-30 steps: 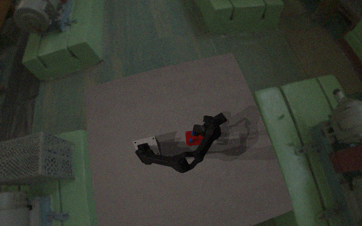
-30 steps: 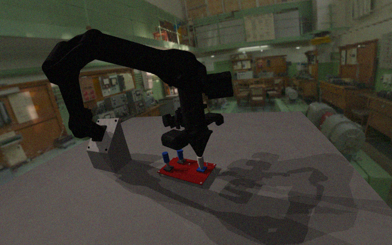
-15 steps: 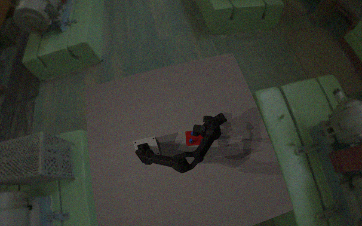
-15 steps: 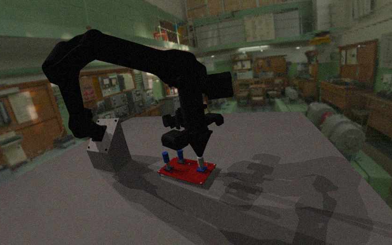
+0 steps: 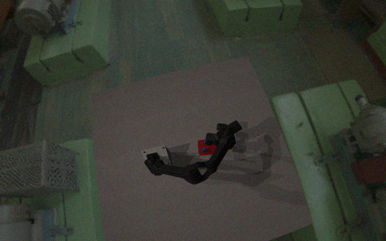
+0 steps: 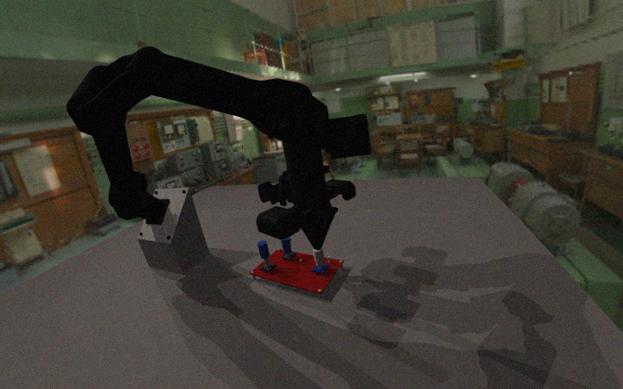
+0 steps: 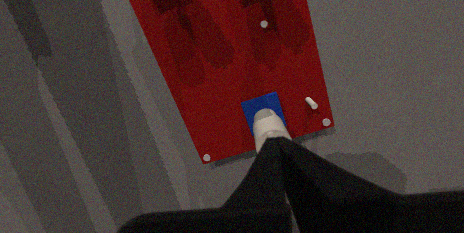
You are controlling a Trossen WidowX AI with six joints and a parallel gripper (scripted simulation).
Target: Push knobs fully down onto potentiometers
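- The red rectangular circuit board (image 6: 299, 273) stands on the pale grey worktop (image 6: 401, 231), just beside the grey metal wedge-shaped mount (image 6: 178, 231) that carries the arm's base.
- The black jointed robot arm (image 6: 197, 92) arches up from that mount and comes down over the board, with the wrist pointing straight down.
- The black gripper (image 7: 272, 143) has its fingers pressed together into one narrow point, and nothing is held between them.
- That point rests on top of a white cylindrical knob (image 7: 267, 125), which stands upright on a blue square potentiometer body (image 7: 260, 106) near one short edge of the board.
- In the exterior view, two blue cylindrical knobs (image 6: 263, 250) stand on dark bases at the board's far end, well apart from the white one; the one nearer the arm is partly hidden by the black wrist camera housing (image 6: 277, 222).
- The wrist view shows small white dots (image 7: 206, 157) at the board's corners and a short white peg (image 7: 311, 103) beside the blue body.
- Several overlapping shadows of the arm fall across the worktop beside the board.
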